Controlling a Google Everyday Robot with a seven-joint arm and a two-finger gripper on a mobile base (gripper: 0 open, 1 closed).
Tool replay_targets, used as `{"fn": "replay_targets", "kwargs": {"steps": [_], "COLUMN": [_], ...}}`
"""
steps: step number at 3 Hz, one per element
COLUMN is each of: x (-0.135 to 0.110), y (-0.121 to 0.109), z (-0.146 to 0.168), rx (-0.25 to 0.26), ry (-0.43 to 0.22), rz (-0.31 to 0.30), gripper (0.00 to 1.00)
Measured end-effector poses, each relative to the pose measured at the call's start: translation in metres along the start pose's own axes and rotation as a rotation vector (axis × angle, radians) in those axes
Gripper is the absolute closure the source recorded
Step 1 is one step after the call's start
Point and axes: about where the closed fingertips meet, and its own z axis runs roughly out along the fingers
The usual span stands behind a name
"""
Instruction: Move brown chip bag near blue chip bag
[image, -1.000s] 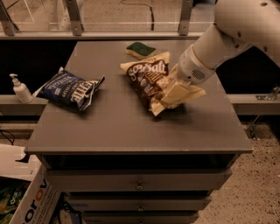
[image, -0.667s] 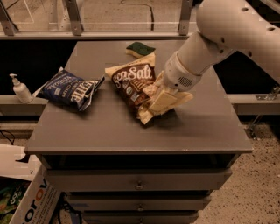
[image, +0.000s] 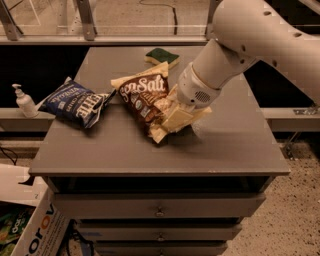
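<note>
The brown chip bag (image: 143, 98) with white "Sea Salt" script and cream ends lies tilted near the middle of the grey table (image: 150, 150). My gripper (image: 176, 116) is at its right lower end, shut on the brown chip bag. The blue chip bag (image: 75, 103) with white lettering lies at the table's left edge, its right end close to the brown bag's upper left corner. My white arm reaches in from the upper right.
A green sponge (image: 161, 56) lies at the back of the table. A white pump bottle (image: 23, 101) stands on a ledge left of the table. Drawers (image: 159, 206) sit below the tabletop. A cardboard box (image: 35, 230) is on the floor at lower left.
My gripper has dragged the brown chip bag leftward across the table, from right of centre to close beside the blue chip bag. The blue bag has moved slightly left.
</note>
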Motion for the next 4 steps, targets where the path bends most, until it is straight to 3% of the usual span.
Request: {"fn": "replay_targets", "kwargs": {"steps": [2, 4], "x": [-0.054, -0.061], "y": [0.027, 0.026], "z": [0.019, 0.017], "rx": [-0.072, -0.07], "ry": [-0.056, -0.037], "rz": [-0.076, -0.079], "gripper": [1.0, 0.58]}}
